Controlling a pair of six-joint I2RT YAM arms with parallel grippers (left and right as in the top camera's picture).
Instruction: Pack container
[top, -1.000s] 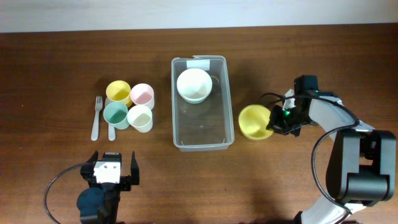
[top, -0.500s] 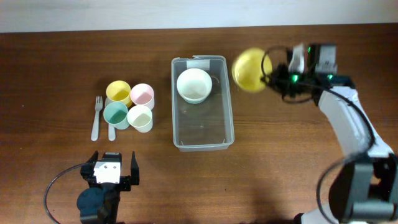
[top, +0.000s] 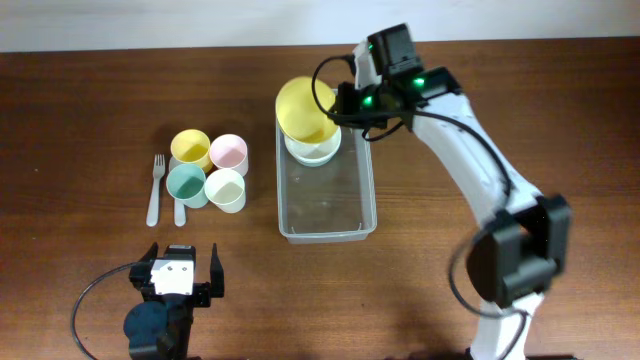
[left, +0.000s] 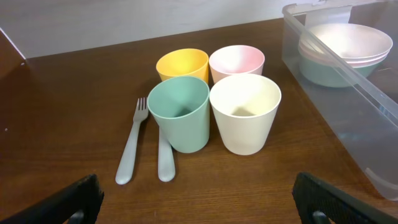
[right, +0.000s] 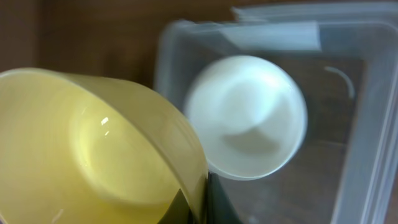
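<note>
Right gripper (top: 343, 110) pinching rim of yellow bowl (top: 305, 110), held over white bowl (top: 314, 151) at far end of container (top: 325, 205), mid-table. Left gripper (top: 180, 272) near-left, fingers spread.

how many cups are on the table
4, in a tight square left of the container: yellow cup and pink cup on the far row, teal cup and cream cup nearer. None seem hidden.

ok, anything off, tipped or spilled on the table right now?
Nothing stands out. The yellow bowl is tilted, but it is held in the right gripper above the white bowl in the container. The four cups stand upright, fork lying beside them; no spill visible.
</note>
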